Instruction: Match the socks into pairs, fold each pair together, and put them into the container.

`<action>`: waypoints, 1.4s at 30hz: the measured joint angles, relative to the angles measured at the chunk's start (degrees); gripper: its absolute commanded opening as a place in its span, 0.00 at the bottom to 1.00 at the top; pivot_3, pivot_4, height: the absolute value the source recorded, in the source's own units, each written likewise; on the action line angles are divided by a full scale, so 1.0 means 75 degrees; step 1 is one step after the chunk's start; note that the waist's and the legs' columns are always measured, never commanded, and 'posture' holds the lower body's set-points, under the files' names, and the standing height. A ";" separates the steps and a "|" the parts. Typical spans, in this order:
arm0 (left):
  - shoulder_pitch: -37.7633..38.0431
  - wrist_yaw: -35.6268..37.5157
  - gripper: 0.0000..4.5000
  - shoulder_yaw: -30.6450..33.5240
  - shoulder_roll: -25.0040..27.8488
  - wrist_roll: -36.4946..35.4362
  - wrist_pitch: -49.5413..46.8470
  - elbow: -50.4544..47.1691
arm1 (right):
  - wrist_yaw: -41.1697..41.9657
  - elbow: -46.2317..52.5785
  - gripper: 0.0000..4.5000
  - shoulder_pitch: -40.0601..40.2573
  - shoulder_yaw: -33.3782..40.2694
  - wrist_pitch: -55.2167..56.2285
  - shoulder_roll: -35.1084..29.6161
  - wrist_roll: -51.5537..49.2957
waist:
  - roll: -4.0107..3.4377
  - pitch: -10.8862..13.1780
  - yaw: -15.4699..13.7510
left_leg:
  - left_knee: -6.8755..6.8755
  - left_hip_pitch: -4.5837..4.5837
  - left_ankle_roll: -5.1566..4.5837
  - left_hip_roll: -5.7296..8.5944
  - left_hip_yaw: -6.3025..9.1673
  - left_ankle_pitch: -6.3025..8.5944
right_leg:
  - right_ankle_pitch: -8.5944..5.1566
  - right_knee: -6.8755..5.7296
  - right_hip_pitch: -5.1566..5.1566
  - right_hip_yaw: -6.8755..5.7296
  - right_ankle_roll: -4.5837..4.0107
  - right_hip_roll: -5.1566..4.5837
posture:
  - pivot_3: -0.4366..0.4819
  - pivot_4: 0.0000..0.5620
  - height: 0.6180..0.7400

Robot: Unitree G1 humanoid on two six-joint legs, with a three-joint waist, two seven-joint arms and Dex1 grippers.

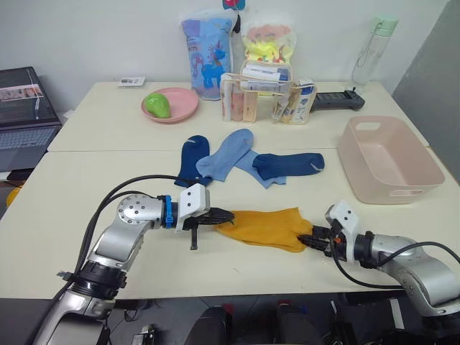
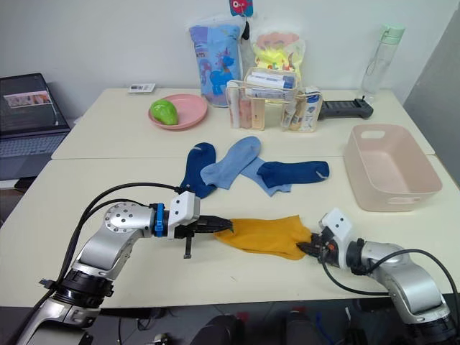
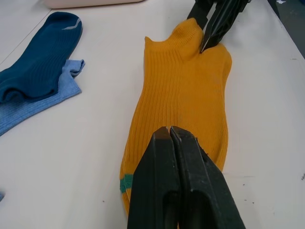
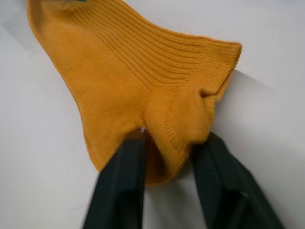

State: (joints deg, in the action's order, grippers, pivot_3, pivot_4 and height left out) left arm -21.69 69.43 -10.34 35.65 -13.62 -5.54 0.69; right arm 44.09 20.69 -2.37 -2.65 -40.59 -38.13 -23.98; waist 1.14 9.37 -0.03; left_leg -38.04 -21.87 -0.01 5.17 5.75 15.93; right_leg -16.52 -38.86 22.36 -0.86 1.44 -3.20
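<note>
Nearest, the mustard yellow ribbed knit sock (image 1: 266, 228) lies flat on the cream table (image 1: 86, 208), held at both ends. The left gripper (image 1: 224, 216) is clenched on the toe end; the left wrist view shows its black fingers (image 3: 178, 181) pressed tightly together over the fabric beside a green mark (image 3: 126, 182), which the head views do not resolve. The right gripper (image 1: 310, 238) grasps the cuff end; its wrist view shows a bunched fold of knit between two parted fingers (image 4: 121, 186). Judgement: gripping both ends keeps the yellow layers stretched and aligned for folding. Whether one or two yellow socks lie stacked cannot be told.

Further back, mid-table, two dark navy socks (image 1: 192, 159) and light blue socks (image 1: 228, 153) lie overlapped in a loose heap, unpaired. The pale pink rectangular plastic basin (image 1: 424, 169) sits at the right, holding no socks, well apart from the yellow one.
</note>
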 measured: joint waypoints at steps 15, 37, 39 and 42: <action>-0.0958 -0.0299 0.00 -0.0990 -0.1537 0.0260 -0.0333 0.0486 | 0.1088 -0.1132 0.00 -0.0986 0.0328 -0.0232 -0.0774 -0.0351 | 0.0002 0.0001 -0.0006 | -0.0005 0.0000 0.0002 0.0002 -0.0005 -0.0002 | 0.0000 0.0000 -0.0006 -0.0003 0.0000 0.0000 | 0.48 0.27 1.00; -0.1076 -0.1008 0.00 -0.1528 -0.2270 0.1364 0.0531 0.2325 | 0.0566 -0.0126 0.00 -0.1989 0.0842 -0.2396 0.0526 -0.2930 | 0.0003 -0.0003 -0.0006 | -0.0006 -0.0001 0.0004 0.0001 0.0000 -0.0003 | 0.0000 0.0000 -0.0005 -0.0002 0.0000 -0.0003 | 0.48 0.27 1.00; -0.0974 -0.1017 0.00 -0.1383 -0.2309 0.1201 0.0258 0.2190 | 0.0382 -0.0121 0.00 -0.2042 0.0606 -0.2377 0.0738 -0.2886 | 0.0002 -0.0003 -0.0002 | -0.0007 -0.0001 0.0004 0.0002 0.0001 -0.0003 | 0.0000 0.0000 -0.0003 -0.0002 0.0000 -0.0003 | 0.48 0.27 1.00; -0.0801 -0.0897 0.00 -0.1204 -0.2016 0.0871 -0.0451 0.1496 | 0.0259 -0.0129 0.00 -0.2177 0.0094 -0.2250 0.0842 -0.2577 | 0.0002 -0.0002 0.0025 | -0.0003 -0.0006 0.0005 0.0001 0.0001 -0.0003 | 0.0000 -0.0006 0.0009 0.0000 0.0000 -0.0001 | 0.48 0.27 1.00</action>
State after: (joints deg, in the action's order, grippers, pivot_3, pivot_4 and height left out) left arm -27.70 62.71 -19.37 20.53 -7.08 -8.92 11.92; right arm 46.03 19.72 -18.69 -1.94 -57.47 -31.82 -43.31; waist 1.15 9.35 0.15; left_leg -38.06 -21.91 0.02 5.18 5.76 15.91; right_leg -16.52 -38.91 22.43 -0.86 1.44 -3.20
